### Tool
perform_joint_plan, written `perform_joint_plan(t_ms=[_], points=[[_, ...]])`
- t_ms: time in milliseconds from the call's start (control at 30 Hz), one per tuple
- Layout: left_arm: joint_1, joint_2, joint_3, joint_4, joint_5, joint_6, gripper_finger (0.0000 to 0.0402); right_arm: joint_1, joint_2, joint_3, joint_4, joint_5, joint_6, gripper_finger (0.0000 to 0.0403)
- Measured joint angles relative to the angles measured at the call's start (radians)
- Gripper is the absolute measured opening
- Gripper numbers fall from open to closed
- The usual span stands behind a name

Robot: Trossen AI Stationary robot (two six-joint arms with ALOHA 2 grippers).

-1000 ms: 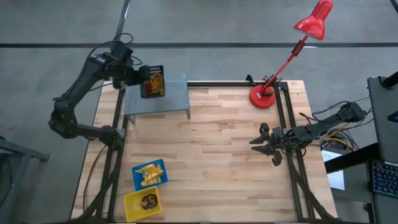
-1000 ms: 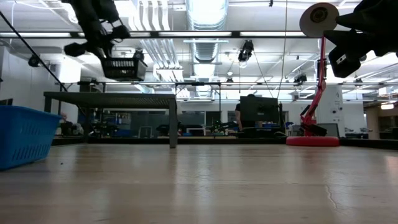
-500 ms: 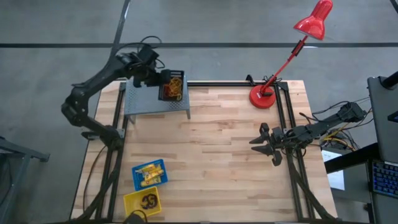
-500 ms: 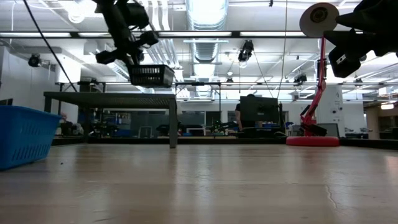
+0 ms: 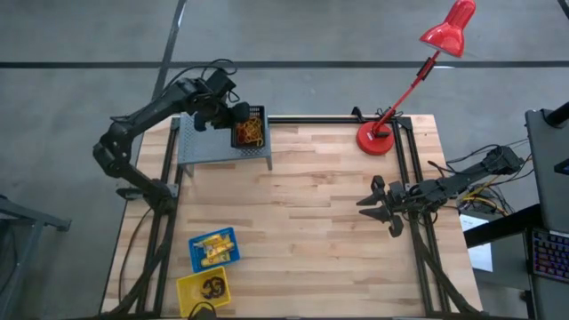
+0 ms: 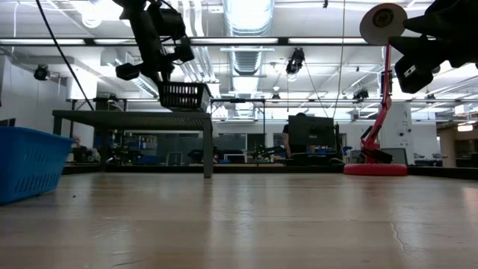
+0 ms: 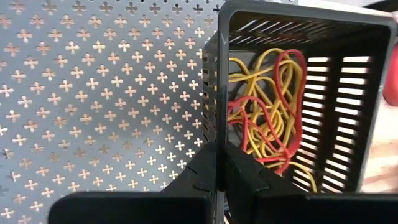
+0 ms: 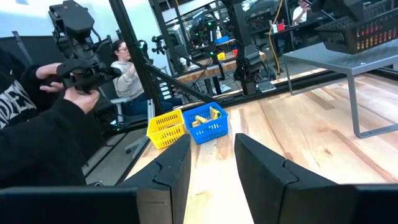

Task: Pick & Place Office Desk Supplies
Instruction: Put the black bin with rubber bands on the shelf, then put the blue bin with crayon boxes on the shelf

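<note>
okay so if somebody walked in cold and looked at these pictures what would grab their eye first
Likely the left gripper, shut on the wall of a black bin of red and yellow rubber bands, over the grey perforated shelf at the table's far left corner. Next, the red desk lamp at the far right corner. The right gripper waits open by the right edge.

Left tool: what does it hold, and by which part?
The left tool holds the black bin of rubber bands by one side wall, above the shelf.
</note>
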Motion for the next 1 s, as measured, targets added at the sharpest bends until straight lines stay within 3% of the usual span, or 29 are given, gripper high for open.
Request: perform_joint_plan(t_ms=[233, 800, 1000], points=[[-0.001, 0.001, 0.0, -0.018, -0.009, -0.024, 0.0035, 0.0, 0.0, 0.0, 0.0, 0.0, 0.0, 0.0129], [-0.003, 0.016, -0.001, -0.039, 0.018, -0.008, 0.0126, 0.0, 0.0, 0.0, 0.0, 0.0, 0.0, 0.0116], [-0.003, 0.016, -0.001, -0.047, 0.018, 0.012, 0.0135, 0.0, 0.0, 0.0, 0.0, 0.0, 0.0, 0.0123]])
